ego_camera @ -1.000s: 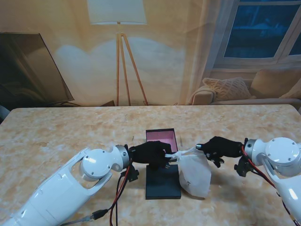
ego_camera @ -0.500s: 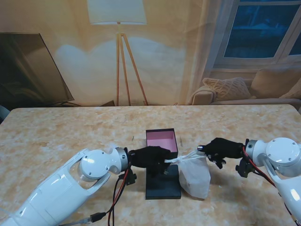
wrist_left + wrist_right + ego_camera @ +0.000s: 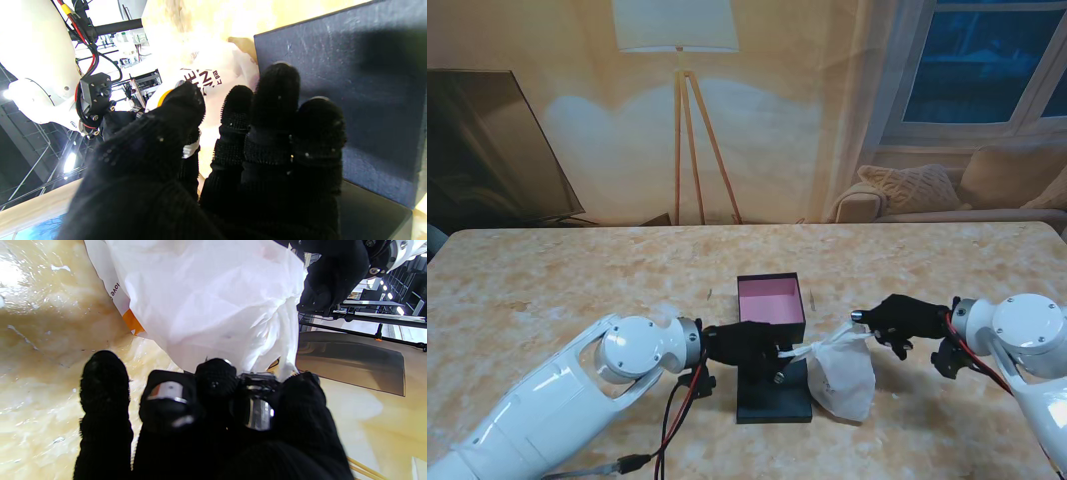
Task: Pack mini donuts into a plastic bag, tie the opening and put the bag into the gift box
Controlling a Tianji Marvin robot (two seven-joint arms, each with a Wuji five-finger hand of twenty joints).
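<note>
The white plastic bag (image 3: 843,376) rests on the table just right of the gift box, its neck drawn into two twisted tails. My left hand (image 3: 742,343) is shut on the left tail over the box lid (image 3: 773,395). My right hand (image 3: 897,318) is shut on the right tail. The box base (image 3: 770,298), pink inside, stands just beyond the dark lid. The left wrist view has the printed bag (image 3: 206,76) past my fingers (image 3: 277,100) and a dark blue box wall (image 3: 350,83). Bag plastic (image 3: 206,296) bunches at my fingertips (image 3: 217,376) in the right wrist view. No donuts show.
The marbled table top (image 3: 577,290) spreads wide on both sides of the box. Red and black cables (image 3: 672,420) hang under my left wrist. A floor lamp, a dark screen and a sofa stand beyond the table's far edge.
My hands have drawn apart, the left one back toward me and leftward, the right one rightward. The bag's tails are stretched longer, and the box's pink inside is now more fully in view.
</note>
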